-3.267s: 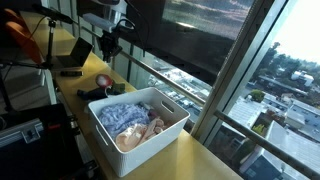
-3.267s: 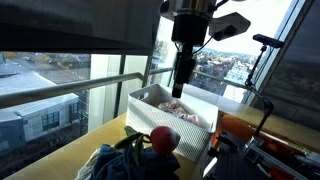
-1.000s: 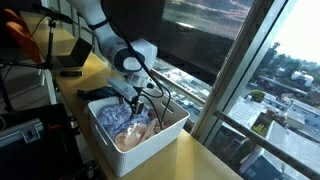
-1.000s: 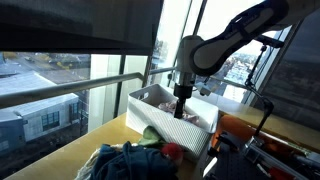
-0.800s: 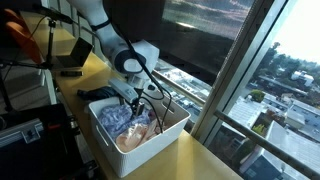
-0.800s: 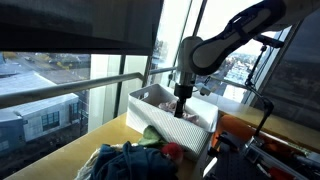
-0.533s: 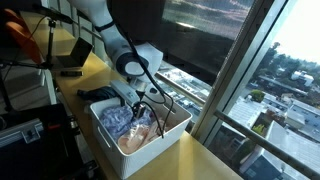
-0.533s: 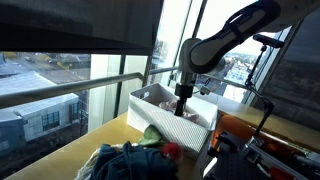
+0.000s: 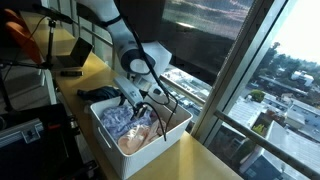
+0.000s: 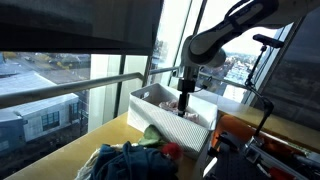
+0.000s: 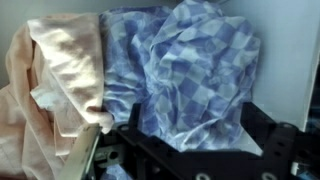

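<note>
Though open, end effector [image 9: 140, 106] partly hidden

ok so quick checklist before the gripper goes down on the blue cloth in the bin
1. Jaws open: ok, the gripper stands wide open.
2. Gripper over the white bin: ok in both exterior views.
3. Blue checked cloth under the jaws: ok.
4. Peach cloth clear of the grip: not ok, its edge lies right beside the gripper.
5. Touching the cloth yet: cannot tell.
</note>
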Robot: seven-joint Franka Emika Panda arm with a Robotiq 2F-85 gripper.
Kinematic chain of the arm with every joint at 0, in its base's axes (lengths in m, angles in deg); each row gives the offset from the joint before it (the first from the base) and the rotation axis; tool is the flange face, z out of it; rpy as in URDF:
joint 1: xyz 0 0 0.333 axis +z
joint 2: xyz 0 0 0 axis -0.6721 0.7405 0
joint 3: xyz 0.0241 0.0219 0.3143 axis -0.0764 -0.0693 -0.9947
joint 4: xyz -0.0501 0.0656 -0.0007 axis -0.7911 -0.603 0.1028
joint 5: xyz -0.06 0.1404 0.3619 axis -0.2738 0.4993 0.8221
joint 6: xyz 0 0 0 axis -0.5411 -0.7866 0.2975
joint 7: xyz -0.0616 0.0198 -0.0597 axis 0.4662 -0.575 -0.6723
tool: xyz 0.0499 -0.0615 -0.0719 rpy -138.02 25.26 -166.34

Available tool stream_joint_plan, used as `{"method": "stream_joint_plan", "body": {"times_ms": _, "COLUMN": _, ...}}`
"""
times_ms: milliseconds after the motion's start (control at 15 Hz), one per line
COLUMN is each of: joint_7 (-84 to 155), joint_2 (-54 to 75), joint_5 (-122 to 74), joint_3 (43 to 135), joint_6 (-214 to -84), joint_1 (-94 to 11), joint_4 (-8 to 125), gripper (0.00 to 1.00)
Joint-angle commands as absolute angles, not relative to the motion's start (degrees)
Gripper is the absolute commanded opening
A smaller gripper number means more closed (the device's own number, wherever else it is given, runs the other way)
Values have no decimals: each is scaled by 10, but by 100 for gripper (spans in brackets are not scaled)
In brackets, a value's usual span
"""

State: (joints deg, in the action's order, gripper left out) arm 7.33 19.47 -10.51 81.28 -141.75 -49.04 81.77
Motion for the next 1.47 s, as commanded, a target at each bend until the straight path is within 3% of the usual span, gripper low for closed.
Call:
{"method": "stream_joint_plan", "body": {"times_ms": 0, "joint_7": 54, "joint_2": 194, "joint_5": -85, "joint_3": 807, "joint_6": -1401, "joint_1": -506, "joint_4": 813, "gripper": 100}}
{"method": "stream_joint_plan", "body": {"times_ms": 800, "joint_7": 43, "joint_2": 276, "joint_5": -88, "joint_3": 785, "joint_6": -1437, "joint_1": -506, "joint_4": 827, "gripper": 100}}
{"method": "stream_joint_plan", "body": {"times_ms": 867, "joint_7": 45, "joint_2": 281, "joint_5": -91, "joint_3": 783, "joint_6": -1443, "joint_1": -503, "joint_4": 831, "gripper": 75}}
{"method": "stream_joint_plan", "body": {"times_ms": 1000, "joint_7": 43, "joint_2": 280, "joint_5": -102, "joint_3": 785, "joint_6": -1454, "joint_1": -500, "joint_4": 844, "gripper": 68}}
{"method": "stream_joint_plan", "body": {"times_ms": 1400, "joint_7": 53, "joint_2": 211, "joint_5": -128, "joint_3": 807, "joint_6": -1456, "joint_1": -504, "joint_4": 888, "gripper": 21}}
